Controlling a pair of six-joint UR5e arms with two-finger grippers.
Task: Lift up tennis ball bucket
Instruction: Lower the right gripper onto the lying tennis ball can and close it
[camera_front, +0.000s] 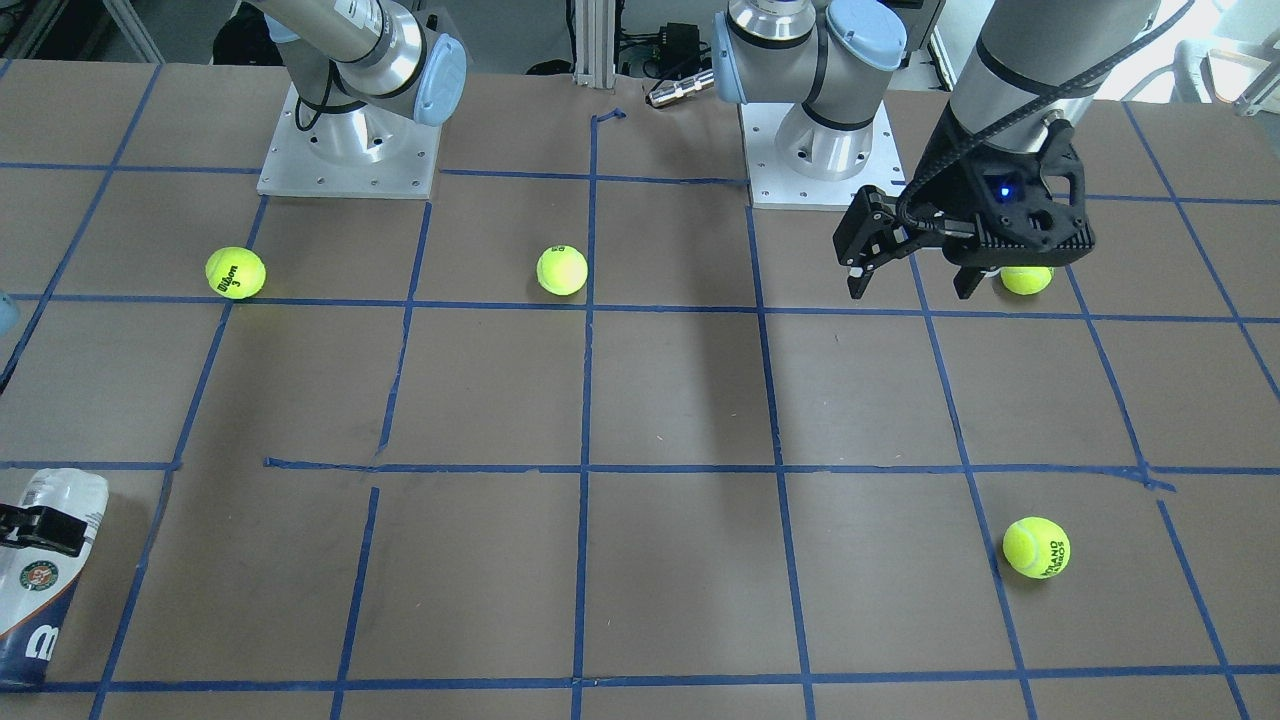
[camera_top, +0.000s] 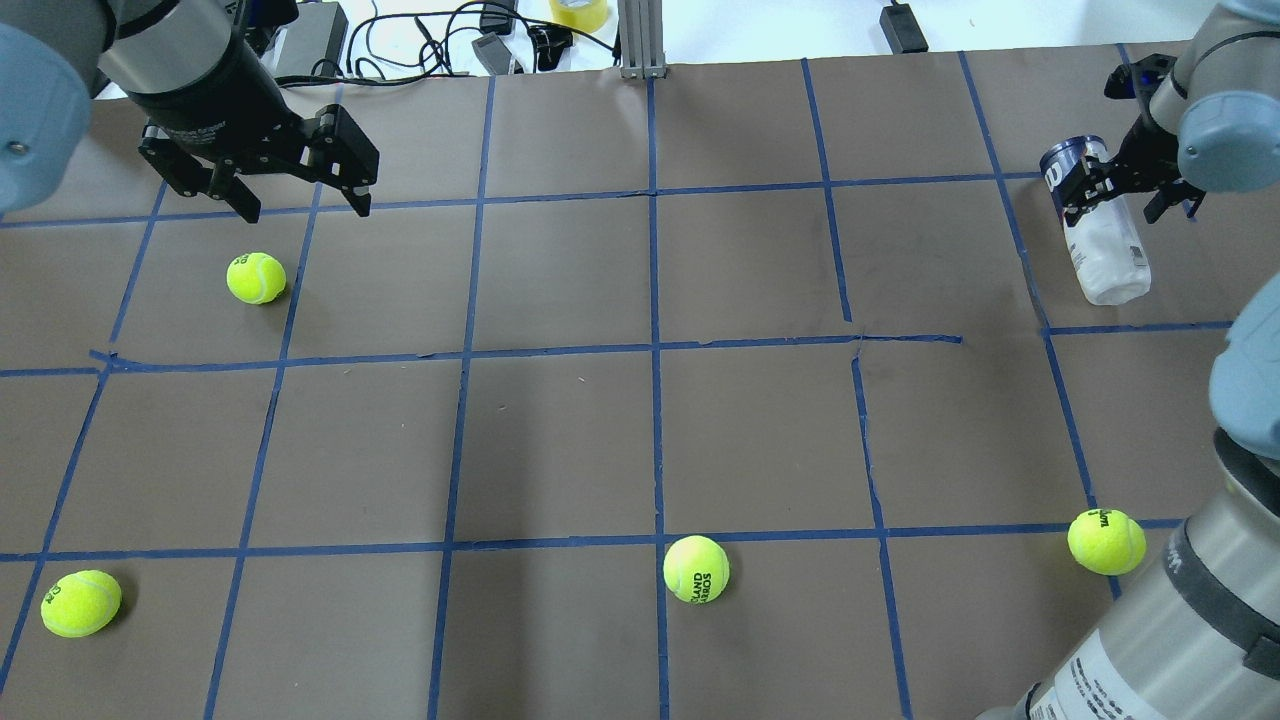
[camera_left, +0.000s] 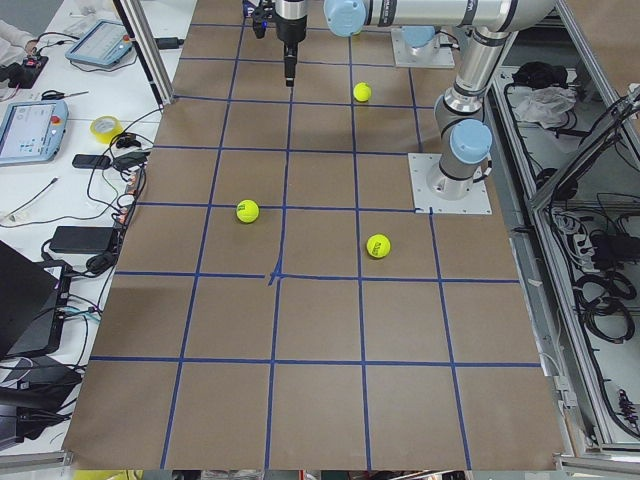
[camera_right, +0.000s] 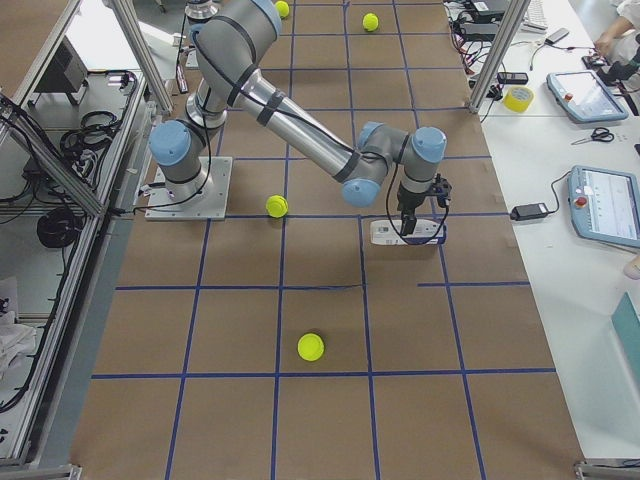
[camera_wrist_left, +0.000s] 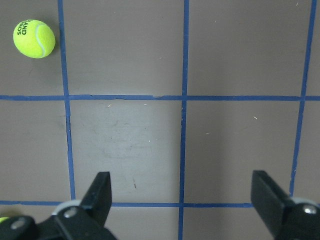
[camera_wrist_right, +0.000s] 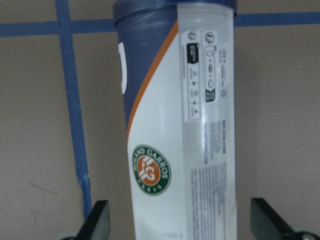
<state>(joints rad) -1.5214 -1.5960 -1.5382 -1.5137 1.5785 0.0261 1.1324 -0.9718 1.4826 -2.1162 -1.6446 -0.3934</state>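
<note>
The tennis ball bucket is a clear tube with a white and navy label, lying on its side at the table's far right. It also shows in the front view and fills the right wrist view. My right gripper is low over its middle. The jaws are open, one finger on each side of the tube, not closed on it. My left gripper is open and empty above the far left of the table, and the left wrist view shows bare table between its fingers.
Several loose yellow-green tennis balls lie about: one just below my left gripper, one near left, one near centre, one near right. Blue tape lines grid the brown table. Cables lie past the far edge.
</note>
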